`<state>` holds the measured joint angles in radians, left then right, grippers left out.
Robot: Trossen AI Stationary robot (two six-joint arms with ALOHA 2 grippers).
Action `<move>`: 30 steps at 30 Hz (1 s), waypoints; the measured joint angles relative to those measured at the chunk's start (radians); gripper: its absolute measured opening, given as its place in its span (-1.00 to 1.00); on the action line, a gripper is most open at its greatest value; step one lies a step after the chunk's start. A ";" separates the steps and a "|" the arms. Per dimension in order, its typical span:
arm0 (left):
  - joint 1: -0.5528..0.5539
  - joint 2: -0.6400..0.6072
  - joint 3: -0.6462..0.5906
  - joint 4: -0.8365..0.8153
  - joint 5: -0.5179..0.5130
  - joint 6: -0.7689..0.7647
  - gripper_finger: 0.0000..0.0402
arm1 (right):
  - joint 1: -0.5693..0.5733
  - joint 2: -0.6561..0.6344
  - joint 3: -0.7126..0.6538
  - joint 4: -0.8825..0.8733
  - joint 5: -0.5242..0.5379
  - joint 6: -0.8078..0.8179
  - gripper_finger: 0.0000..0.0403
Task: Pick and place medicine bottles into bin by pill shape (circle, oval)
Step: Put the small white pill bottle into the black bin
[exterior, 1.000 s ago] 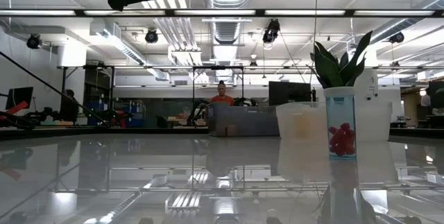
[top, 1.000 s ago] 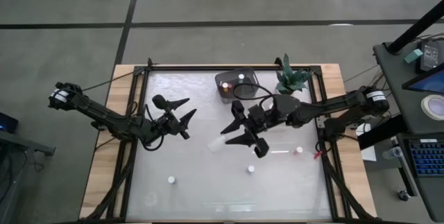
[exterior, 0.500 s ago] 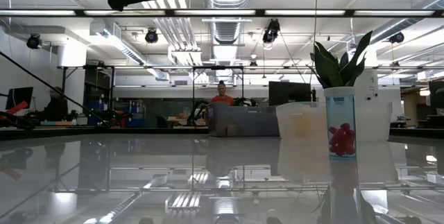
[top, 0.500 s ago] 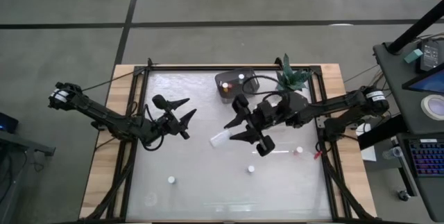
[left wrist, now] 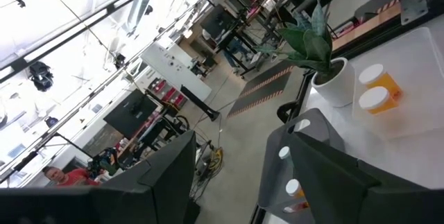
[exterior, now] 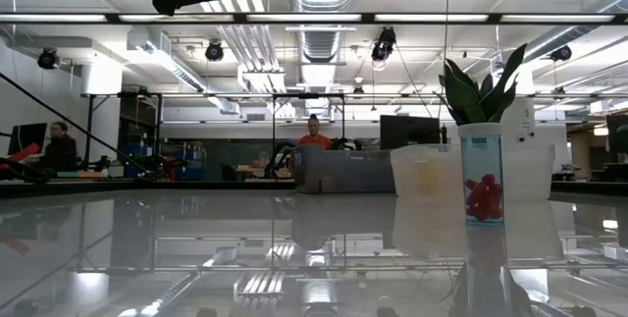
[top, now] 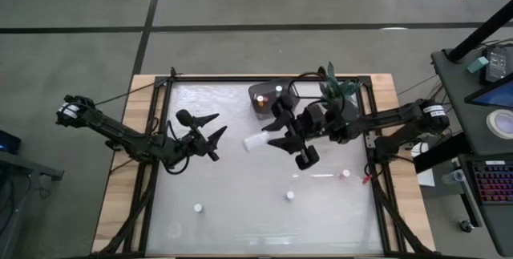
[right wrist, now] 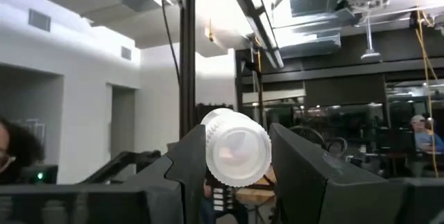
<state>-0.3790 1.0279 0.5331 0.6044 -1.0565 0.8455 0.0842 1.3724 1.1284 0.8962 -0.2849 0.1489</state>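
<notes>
My right gripper (top: 271, 136) is shut on a white medicine bottle (top: 254, 141), held above the table's middle and near the dark bin (top: 268, 87). In the right wrist view the bottle's ridged round end (right wrist: 238, 148) faces the camera between my fingers. My left gripper (top: 215, 126) is open and empty, left of the middle. Loose bottles stand on the table near the front: one (top: 197, 208), a second (top: 290, 196) and a third (top: 345, 175). The bin holds an orange bottle (top: 260, 100) and a white-capped one (top: 279, 89). My right gripper pinches the white bottle between its two fingers (right wrist: 186, 165), one on each side of its ridged end (right wrist: 260, 165). The fingers come level from the table's right. The bottle lies on its side, clear of the table, its other end (top: 248, 143) sticking out past the fingertips toward the table's left.
A green potted plant (top: 337, 91) stands at the far right beside the bin. In the low view a bottle with red pills (exterior: 483, 184) stands in front of the plant (exterior: 476, 86). Black frame rails (top: 370, 131) run along the table's sides. People show in the room behind.
My right gripper has carried the white bottle from the table's middle toward the far edge and the bin, turning a little on the way. The bottle stays on its side, clear of the table. My left arm has kept still.
</notes>
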 joint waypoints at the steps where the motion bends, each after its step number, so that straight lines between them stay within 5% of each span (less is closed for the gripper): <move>1: 0.000 0.000 0.000 0.000 0.000 0.000 0.09 | -0.007 0.000 0.004 -0.001 -0.001 0.012 -0.32; 11: 0.000 0.000 0.000 0.000 0.000 0.004 0.09 | -0.090 0.008 0.095 -0.220 0.156 0.076 -0.32; 30: 0.000 0.000 0.000 -0.006 0.000 0.011 0.09 | -0.095 0.048 0.235 0.032 0.121 0.415 -0.32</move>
<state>-0.3788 1.0279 0.5331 0.5987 -1.0565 0.8570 -0.0109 1.4200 1.3636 0.9283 -0.1639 0.5640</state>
